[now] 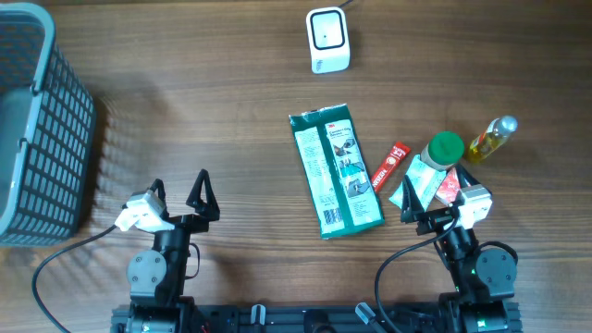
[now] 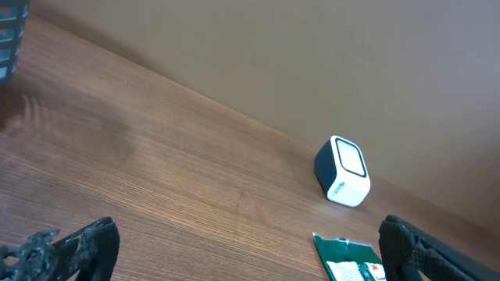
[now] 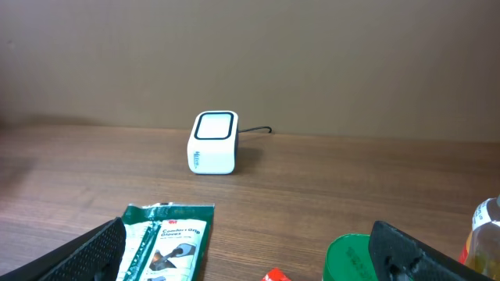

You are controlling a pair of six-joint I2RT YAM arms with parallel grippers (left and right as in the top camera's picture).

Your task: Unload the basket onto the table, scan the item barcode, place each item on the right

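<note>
near edge: left gripper [image 1: 178, 185], jaws spread, empty; right gripper [image 1: 430, 215], jaws spread, empty, just beside small pouches [image 1: 421, 183], print unreadable. mid-surface: green packet [image 1: 335, 171], flat, barcode not discernible; green-lidded jar [image 1: 445, 148], base hidden. left edge: basket [image 1: 37, 120], cut off. far edge: white scanner [image 1: 327, 40].

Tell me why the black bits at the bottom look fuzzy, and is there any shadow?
Left wrist: the left tool sits too near the lens, so it blurs; right wrist: the right tool blurs likewise, while the scanner is sharp; overhead: soft even light, a faint shadow beside the basket.
</note>
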